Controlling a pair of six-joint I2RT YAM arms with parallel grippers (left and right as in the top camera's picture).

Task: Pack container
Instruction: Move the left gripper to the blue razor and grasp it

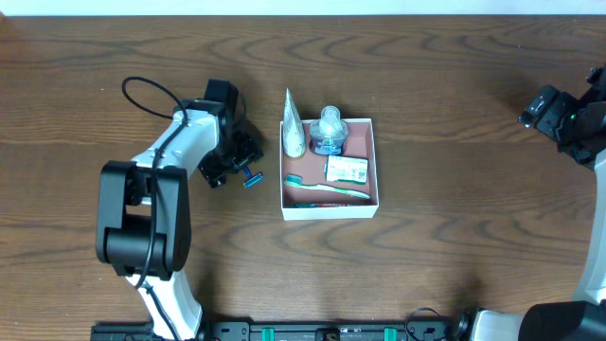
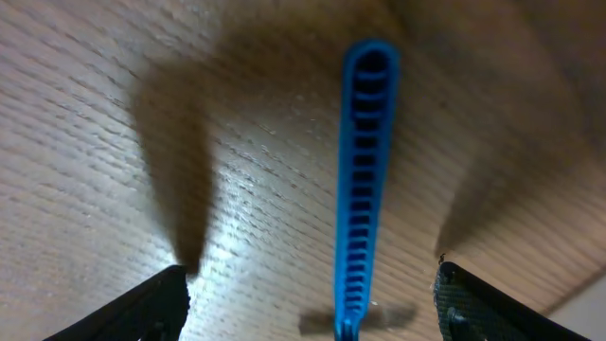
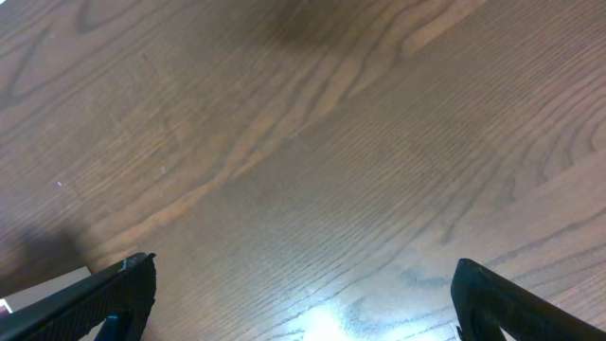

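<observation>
The container (image 1: 329,210), a shallow white-walled square box with a reddish-brown floor, sits mid-table. It holds a white tube (image 1: 294,133), a clear bluish bottle (image 1: 329,131), a small printed packet (image 1: 347,170) and a green toothbrush (image 1: 327,189). A blue razor (image 1: 252,178) lies on the wood just left of the box. My left gripper (image 1: 237,163) is open right over it. In the left wrist view the razor's ribbed blue handle (image 2: 365,170) runs between the open jaws (image 2: 312,308), untouched. My right gripper (image 1: 544,109) is open and empty at the far right (image 3: 303,303).
The dark wooden table (image 1: 454,265) surrounds the box. A black cable (image 1: 151,90) loops off the left arm at the back left. The table's far edge (image 1: 303,13) runs along the top of the overhead view.
</observation>
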